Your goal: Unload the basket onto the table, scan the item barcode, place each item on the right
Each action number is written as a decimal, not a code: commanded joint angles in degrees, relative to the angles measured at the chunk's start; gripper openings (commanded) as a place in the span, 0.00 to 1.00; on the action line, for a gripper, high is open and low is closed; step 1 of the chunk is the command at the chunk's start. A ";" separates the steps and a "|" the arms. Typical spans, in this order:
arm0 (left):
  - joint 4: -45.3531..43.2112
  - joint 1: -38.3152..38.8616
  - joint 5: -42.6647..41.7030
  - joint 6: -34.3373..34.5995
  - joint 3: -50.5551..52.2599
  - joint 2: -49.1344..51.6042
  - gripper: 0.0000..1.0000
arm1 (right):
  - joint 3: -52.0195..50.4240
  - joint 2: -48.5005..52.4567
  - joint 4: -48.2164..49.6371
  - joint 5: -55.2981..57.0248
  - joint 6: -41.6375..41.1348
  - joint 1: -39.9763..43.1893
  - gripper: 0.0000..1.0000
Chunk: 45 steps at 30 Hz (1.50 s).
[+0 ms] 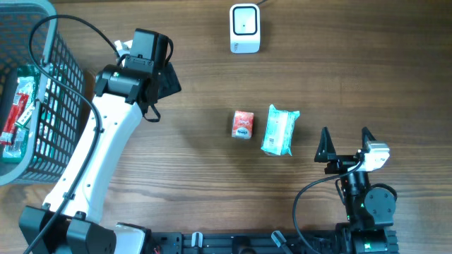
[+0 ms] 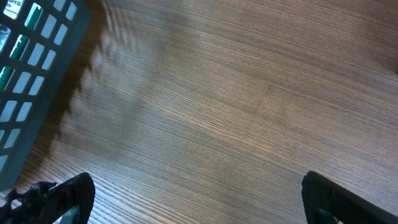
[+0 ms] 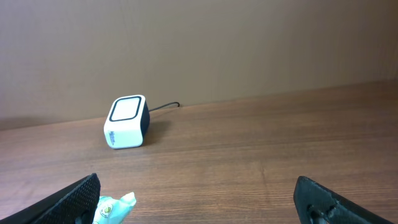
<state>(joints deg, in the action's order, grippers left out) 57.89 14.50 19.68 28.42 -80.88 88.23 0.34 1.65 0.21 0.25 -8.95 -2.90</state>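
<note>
Jaws wide on both sides, and nothing in either. The right gripper (image 1: 345, 137) hangs well above the near right of the table (image 1: 198, 183), fingers spread to the full and pointing toward the far edge. Just to its left, close but not touching, lies the teal-and-white packet (image 1: 280, 130), flat on the wood. A small red box (image 1: 243, 124) rests just beside the packet on its other side, with a thin gap between the two.

From the right wrist view, one corner of that packet peeks in beside the left finger, and the white scanner (image 3: 127, 122) stands well ahead by the far edge, its dark-rimmed window tilted upward and its cable trailing off behind.

Over on the left, the left gripper (image 2: 199, 186) hangs above bare wood, fully spread and empty, well apart from both items. The grey mesh basket (image 1: 42, 106) sits just to its left at the table's edge. Red and green packs lie inside, though what they are is hard to make out through the mesh.
</note>
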 commanded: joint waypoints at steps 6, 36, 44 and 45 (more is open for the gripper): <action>-0.07 -0.22 0.76 0.74 -0.13 -0.48 1.00 | -0.04 0.39 0.24 0.59 0.39 0.02 1.00; -3.02 -2.12 -9.35 0.31 -0.02 -0.46 1.00 | -0.04 0.39 0.24 0.59 0.37 0.02 1.00; -0.44 -6.73 -12.07 -6.34 -0.02 -0.46 1.00 | -0.04 0.39 0.07 -5.01 -5.27 0.00 1.00; -0.68 -7.17 -13.92 -7.96 -0.02 -0.46 1.00 | -0.04 0.39 0.09 -4.98 -6.47 0.00 1.00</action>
<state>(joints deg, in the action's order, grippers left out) 57.12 9.52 10.07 26.02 -80.88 88.23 0.34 1.65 0.21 -1.56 -10.61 -2.90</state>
